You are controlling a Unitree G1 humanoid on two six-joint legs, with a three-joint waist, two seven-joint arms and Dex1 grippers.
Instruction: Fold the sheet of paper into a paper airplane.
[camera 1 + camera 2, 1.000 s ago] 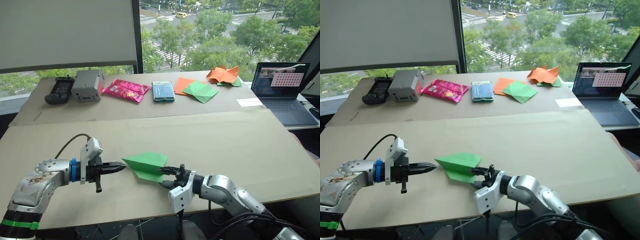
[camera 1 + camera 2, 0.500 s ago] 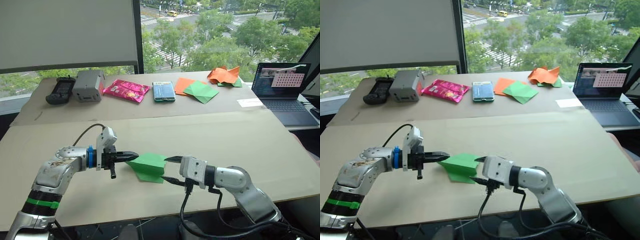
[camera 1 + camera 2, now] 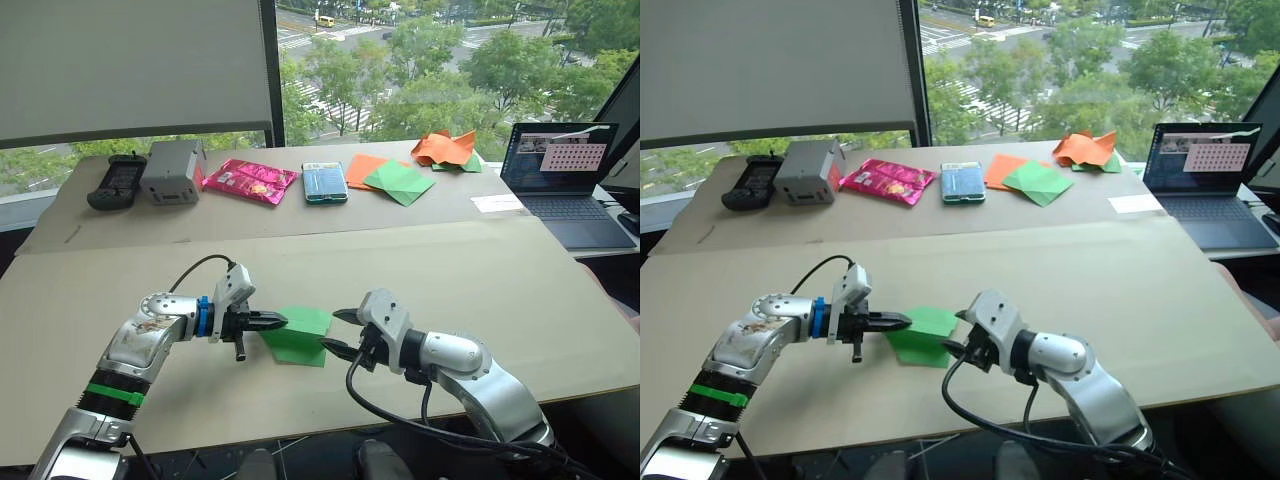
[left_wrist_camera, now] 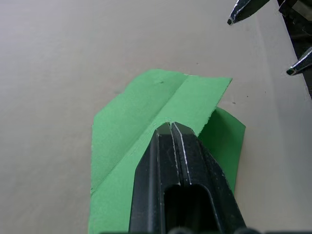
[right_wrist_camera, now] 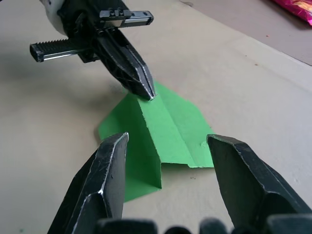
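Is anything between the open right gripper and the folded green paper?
Nothing visible. The right gripper stands open at the green paper's near edge. The left gripper, shut, presses on the paper's far end, clear of that approach.

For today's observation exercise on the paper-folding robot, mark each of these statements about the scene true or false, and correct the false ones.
1. The left claw is shut, with its tip pressing on the folded green paper. True.
2. The right claw is clamped on the paper. False: its fingers stand open, just beside the paper's edge.
3. A laptop sits open at the table's right end. True.
4. The pink snack packet lies on top of the folded green paper. False: it lies on the far table, beside a blue-green packet.
5. Crumpled orange paper lies near the laptop. True.
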